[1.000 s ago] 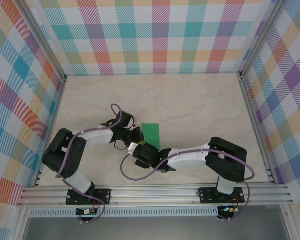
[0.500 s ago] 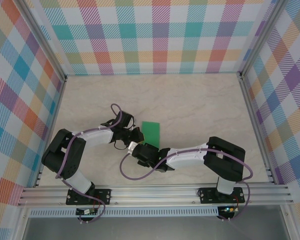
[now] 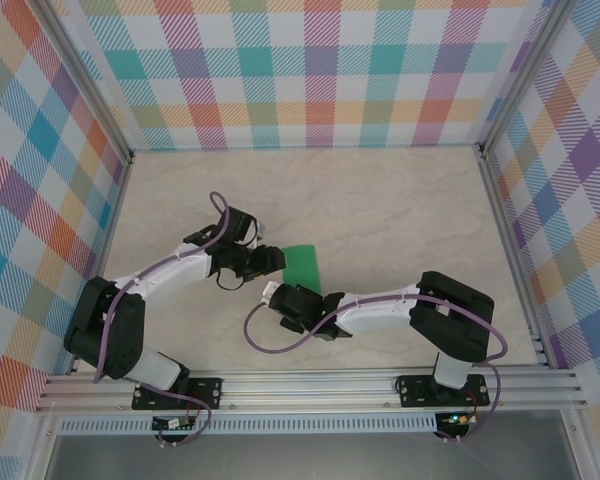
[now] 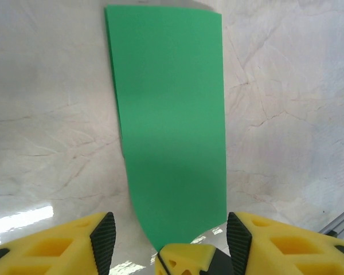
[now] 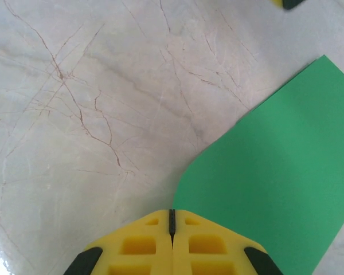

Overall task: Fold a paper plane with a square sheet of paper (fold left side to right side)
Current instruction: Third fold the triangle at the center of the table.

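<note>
The square sheet of paper [image 3: 302, 265] lies on the marble table as a bright-green rectangle [image 4: 169, 114]. Its near-left corner curls up off the surface [image 5: 264, 183]. My right gripper [image 5: 172, 212] is shut with that curled corner running into its closed yellow fingertips, and it sits at the sheet's near edge [image 3: 300, 292]. My left gripper [image 4: 171, 220] stands open at the sheet's left end [image 3: 278, 262], its black pads [image 4: 104, 238] on either side of the paper and not touching it. The right gripper's yellow tip [image 4: 186, 258] pokes up between them.
Plaid walls [image 3: 310, 70] close in the table at the back and both sides. An aluminium rail [image 3: 310, 385] runs along the near edge. Bare marble [image 3: 400, 210] stretches behind and to the right of the sheet.
The left arm has lifted and its elbow has swung leftward. Its jaws have opened off the paper. The right gripper has shut on the paper's near corner.
</note>
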You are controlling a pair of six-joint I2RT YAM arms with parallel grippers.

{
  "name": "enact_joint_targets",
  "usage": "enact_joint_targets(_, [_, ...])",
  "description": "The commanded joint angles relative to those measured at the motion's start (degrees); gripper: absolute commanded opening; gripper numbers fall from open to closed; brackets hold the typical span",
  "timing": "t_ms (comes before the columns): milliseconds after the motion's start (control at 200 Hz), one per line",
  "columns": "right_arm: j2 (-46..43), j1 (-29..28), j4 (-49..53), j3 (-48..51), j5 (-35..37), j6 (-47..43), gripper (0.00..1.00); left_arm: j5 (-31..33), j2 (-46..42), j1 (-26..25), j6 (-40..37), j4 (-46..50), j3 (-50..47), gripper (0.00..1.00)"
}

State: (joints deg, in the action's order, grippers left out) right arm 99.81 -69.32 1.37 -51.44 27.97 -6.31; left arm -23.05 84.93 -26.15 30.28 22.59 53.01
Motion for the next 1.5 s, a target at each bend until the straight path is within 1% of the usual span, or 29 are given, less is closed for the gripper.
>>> enact_joint_targets(0, [-1.81, 0.65, 0.66, 0.29, -1.89, 2.66, 0.00, -3.11, 1.54, 0.66, -3.19, 2.43, 3.15, 0.49])
enact_joint_targets(70, [-1.92, 0.85, 0.78, 0.29, -2.09, 2.98, 0.00, -6.17, 5.09, 0.28, -4.13, 0.74, 5.81, 0.41])
enact_joint_targets(205, [-1.88, 1.20, 1.12, 0.03, -2.40, 3.14, 0.00, -6.86, 14.98, -1.90, -7.14, 2.78, 14.16, 0.29])
enact_joint_targets(365, [-1.58, 1.60, 1.71, -0.42, -2.74, 3.23, 0.00, -7.30, 26.29, -3.85, -9.13, 4.55, 22.81, 0.22])
enact_joint_targets(550, [-1.96, 2.15, 1.90, -0.43, -3.85, 3.59, 0.00, -5.82, 33.75, -5.03, -8.86, 4.22, 27.48, 0.17])
enact_joint_targets(680, [-2.22, 2.59, 2.19, -0.33, -5.23, 4.09, 0.00, -4.15, 35.89, -5.48, -8.58, 4.14, 28.28, 0.16])
enact_joint_targets(810, [-3.19, 4.12, 2.90, -0.42, -8.47, 5.40, 0.00, -3.46, 36.92, -5.99, -9.35, 4.86, 28.11, 0.15])
enact_joint_targets(1065, [-7.79, 12.03, 4.07, 1.06, -22.15, 9.75, 0.00, -2.26, 37.69, -6.46, -10.51, 5.86, 27.40, 0.14])
enact_joint_targets(1165, [-7.98, 15.44, 4.82, 1.28, -27.55, 11.15, 0.00, -2.35, 37.97, -6.54, -10.50, 5.71, 27.58, 0.13])
enact_joint_targets(1265, [-7.62, 18.44, 5.46, 1.30, -31.03, 12.89, 0.00, -2.35, 38.09, -6.63, -10.48, 5.73, 27.64, 0.12])
enact_joint_targets(1340, [-7.23, 20.00, 5.72, 1.47, -32.81, 13.75, 0.00, -2.32, 38.07, -6.67, -10.51, 5.81, 27.63, 0.12])
enact_joint_targets(1495, [-5.79, 21.70, 7.52, 0.99, -32.84, 15.23, 0.00, -2.26, 38.19, -6.80, -10.57, 5.99, 27.78, 0.12])
